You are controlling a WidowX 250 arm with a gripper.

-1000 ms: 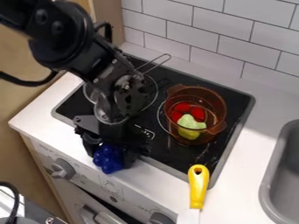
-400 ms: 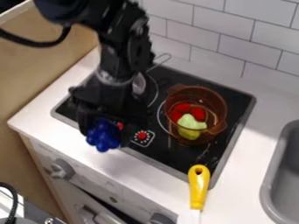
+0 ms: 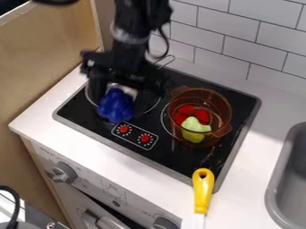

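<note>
Above the black stovetop [image 3: 173, 161], a black pincer [image 3: 122, 107], left of a translucent amber pot [image 3: 221, 111].
Clenched, over the left burner [image 3: 154, 107], around blue toy grapes [image 3: 115, 106]; inside the pot, pale-green toy food [image 3: 194, 129] next to red toy pieces [image 3: 202, 116].

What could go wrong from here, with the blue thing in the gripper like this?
The blue bumpy toy is round and lumpy between the fingers of the gripper, so it might slip out and roll over the smooth black stovetop. The wire handle reaches out just behind the arm, which could snag or push it. The amber pot stands close to the right of the gripper on the view, so a wide sideways swing might knock it.
</note>
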